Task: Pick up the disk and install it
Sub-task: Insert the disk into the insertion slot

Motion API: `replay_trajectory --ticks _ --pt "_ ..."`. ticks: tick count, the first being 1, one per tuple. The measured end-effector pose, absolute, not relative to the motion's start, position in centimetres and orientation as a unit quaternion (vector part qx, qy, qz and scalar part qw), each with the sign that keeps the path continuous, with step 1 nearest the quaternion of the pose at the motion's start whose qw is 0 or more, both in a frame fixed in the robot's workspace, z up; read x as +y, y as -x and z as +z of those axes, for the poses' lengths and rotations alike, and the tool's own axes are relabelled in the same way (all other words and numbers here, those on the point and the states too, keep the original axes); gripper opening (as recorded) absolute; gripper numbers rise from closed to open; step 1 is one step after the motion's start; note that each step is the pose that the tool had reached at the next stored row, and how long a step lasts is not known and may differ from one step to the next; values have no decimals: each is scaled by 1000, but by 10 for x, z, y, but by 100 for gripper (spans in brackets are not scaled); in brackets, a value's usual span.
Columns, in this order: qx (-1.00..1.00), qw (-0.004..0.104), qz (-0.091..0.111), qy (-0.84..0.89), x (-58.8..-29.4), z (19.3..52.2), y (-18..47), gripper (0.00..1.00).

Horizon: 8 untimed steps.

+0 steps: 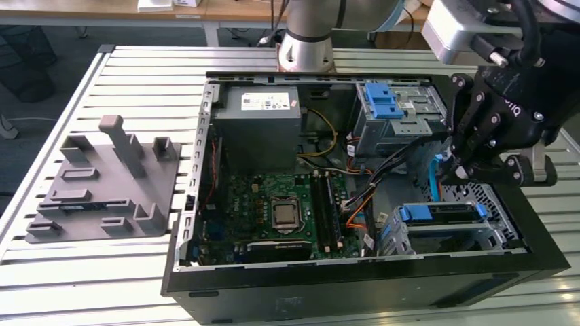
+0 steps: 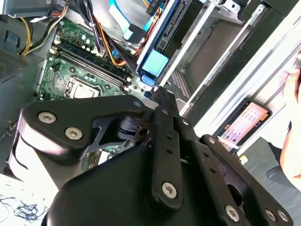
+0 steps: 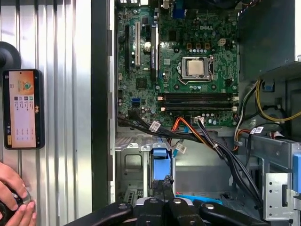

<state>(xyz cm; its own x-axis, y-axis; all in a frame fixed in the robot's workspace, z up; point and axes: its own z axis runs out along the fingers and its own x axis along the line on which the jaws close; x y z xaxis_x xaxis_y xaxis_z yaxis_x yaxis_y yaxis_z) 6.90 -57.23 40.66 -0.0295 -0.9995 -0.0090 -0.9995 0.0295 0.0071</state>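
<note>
An open desktop computer case (image 1: 181, 272) lay on its side on a slatted metal table (image 1: 136, 75), its green motherboard (image 1: 272, 210) facing up. In the exterior view, the black gripper (image 1: 450, 173) hung over the case's drive bay area, toward that view's right, and its fingers were drawn narrow, with no disk between them, beside a thin blue cable. In the first wrist view the disk (image 3: 160, 172) appeared edge-on as a pale blue bracket strip running straight out from the gripper (image 3: 165, 182), with the fingertips closed together near its end. In the second wrist view the gripper (image 2: 162, 96) reached toward the same blue-bracketed disk (image 2: 157, 47), which slanted away from the fingertips in the silver drive cage (image 2: 207, 33). The disk sat in the lower cage, not held by the gripper. Its blue bracket (image 1: 439, 212) sat in the lower bay just beside the gripper, and another blue piece (image 1: 382, 100) sat in the upper bay. A grey power supply box (image 1: 263, 129) lay in the far part of the case. A grey plastic fixture plate (image 1: 100, 183) with upright posts rested on the table, well apart from the case, at the exterior view's left. In the first wrist view a phone (image 3: 22, 108) with a lit screen lay on the table, and a person's hand (image 3: 14, 202) rested near it.
</note>
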Motion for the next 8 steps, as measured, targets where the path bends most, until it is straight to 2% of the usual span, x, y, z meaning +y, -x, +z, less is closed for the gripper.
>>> replay_trajectory --ticks 8 --pt "717 1 6 697 -572 392 -69 11"
